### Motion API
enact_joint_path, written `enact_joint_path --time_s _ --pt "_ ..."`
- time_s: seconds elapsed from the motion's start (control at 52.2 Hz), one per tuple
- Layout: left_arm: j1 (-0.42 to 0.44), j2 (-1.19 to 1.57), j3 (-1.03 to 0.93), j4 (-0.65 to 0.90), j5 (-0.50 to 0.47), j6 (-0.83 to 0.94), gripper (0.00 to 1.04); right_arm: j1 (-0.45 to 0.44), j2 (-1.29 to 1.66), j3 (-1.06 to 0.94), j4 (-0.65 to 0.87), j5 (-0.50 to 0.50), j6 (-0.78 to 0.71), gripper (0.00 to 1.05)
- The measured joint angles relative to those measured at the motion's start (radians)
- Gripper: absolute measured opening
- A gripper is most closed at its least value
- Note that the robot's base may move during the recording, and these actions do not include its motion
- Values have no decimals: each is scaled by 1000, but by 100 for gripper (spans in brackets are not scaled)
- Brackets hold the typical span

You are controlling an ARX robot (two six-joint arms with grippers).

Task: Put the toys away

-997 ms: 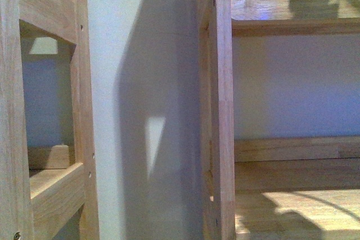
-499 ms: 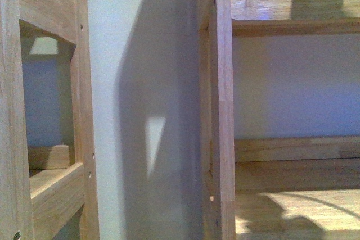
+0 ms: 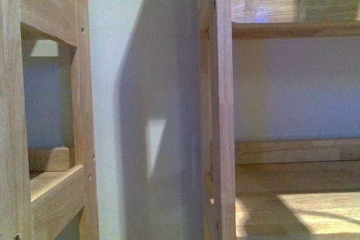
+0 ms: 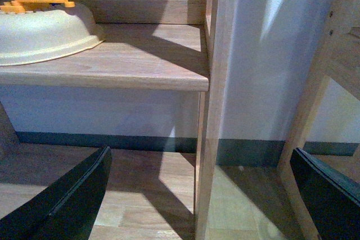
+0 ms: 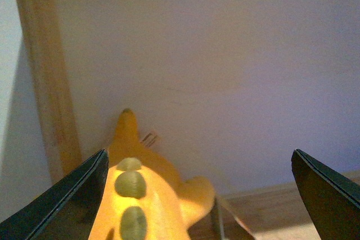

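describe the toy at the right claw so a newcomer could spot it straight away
In the right wrist view, start at the pale wall panel framed by a wooden post. Below it, between the dark fingers of the open right claw, lies the plush toy. It is bright orange-yellow, with a row of olive spots.

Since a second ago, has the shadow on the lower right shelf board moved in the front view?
Yes. The shadow has drawn in leftward toward the upright post. Its rounded hump is gone, leaving a straight slanted edge.
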Motion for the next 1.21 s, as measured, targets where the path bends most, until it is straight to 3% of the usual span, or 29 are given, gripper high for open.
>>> enact_joint_path --time_s 0.345,0.652,0.863,1.112,1.208 --pt "0 0 0 0 0 0 98 -164 -324 -246 -86 30 -23 98" --pt "0 0 0 0 0 0 98 -411 -779 -704 -123 -196 114 98" --pt "0 0 0 0 0 0 98 -253 -973 -1031 -42 -93 140 98" --pt "0 0 0 0 0 0 98 23 -1135 -1360 70 145 106 98" --pt "0 0 0 0 0 0 98 92 -1170 -1444 122 187 75 98"
